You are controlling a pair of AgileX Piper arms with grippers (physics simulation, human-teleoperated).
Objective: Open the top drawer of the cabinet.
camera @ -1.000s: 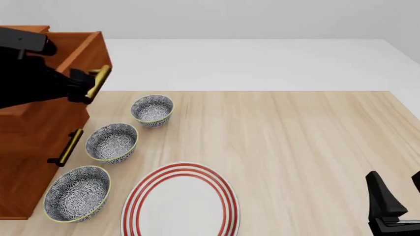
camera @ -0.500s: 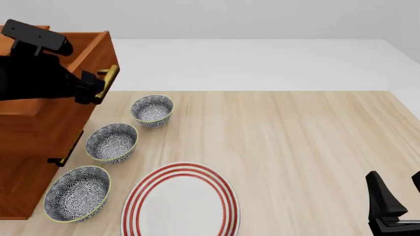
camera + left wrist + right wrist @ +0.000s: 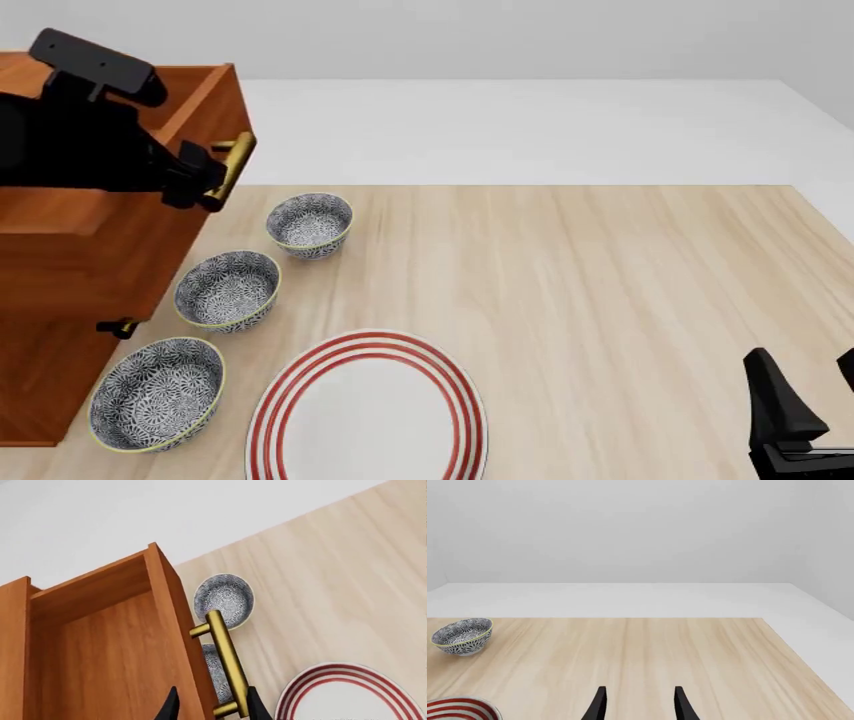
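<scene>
As the left gripper, open astride the brass handle, pulls toward 3 o'clock vs. 1 s ago, top drawer is nearly out; right gripper open.

The left arm hides much of the top drawer, whose overhang covers most of a lower handle. The front view's bottom edge crops the striped plate and the right gripper.
</scene>
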